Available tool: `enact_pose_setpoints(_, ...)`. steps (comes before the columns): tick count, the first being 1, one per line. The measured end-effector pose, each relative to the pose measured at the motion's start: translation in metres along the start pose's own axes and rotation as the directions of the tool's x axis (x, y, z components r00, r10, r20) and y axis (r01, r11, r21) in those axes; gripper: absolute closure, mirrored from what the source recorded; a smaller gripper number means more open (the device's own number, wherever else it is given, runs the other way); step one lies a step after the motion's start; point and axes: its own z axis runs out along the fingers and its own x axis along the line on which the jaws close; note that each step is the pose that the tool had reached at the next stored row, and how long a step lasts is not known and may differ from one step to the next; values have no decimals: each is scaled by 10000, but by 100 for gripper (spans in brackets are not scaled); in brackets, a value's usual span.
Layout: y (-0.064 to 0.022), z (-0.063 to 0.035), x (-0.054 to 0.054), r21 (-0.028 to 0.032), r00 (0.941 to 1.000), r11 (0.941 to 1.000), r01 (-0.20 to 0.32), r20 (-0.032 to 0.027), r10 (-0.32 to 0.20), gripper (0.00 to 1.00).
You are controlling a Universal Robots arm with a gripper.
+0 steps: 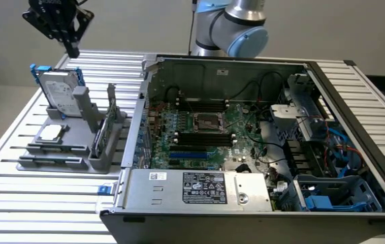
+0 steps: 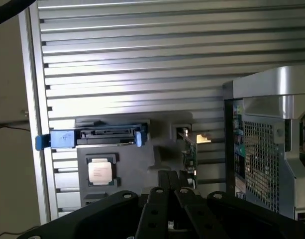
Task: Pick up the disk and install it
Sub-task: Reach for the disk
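The disk (image 1: 60,91) stands on edge in a grey holder (image 1: 64,152) at the exterior view's left, silver-grey with a white label and a blue carrier around it. My gripper (image 1: 74,52) hangs well above and slightly behind it, fingers together and empty. In the wrist view the disk (image 2: 105,137) shows edge-on from above, blue carrier tabs at both ends, and the gripper (image 2: 170,175) is shut, a short way off to the side of it. The open computer case (image 1: 247,142) lies at the exterior view's right.
A small square silver chip (image 1: 50,133) lies in the holder in front of the disk, and a thin green circuit card (image 1: 101,134) stands in a slot beside it. All rest on a slatted metal table (image 1: 36,203). The case's wall (image 2: 271,144) rises close to the holder.
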Motion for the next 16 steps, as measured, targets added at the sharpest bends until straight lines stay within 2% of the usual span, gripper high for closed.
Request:
enact_pose_setpoints(8, 145, 21, 378, 43, 10000, 10000, 2, 4, -2, 89)
enact_pose_setpoints(14, 231, 32, 656, 135, 10000, 9999, 3, 3, -3, 89)
enact_pose_setpoints(16, 247, 36, 749, 175, 10000, 9998, 3, -12, -3, 89)
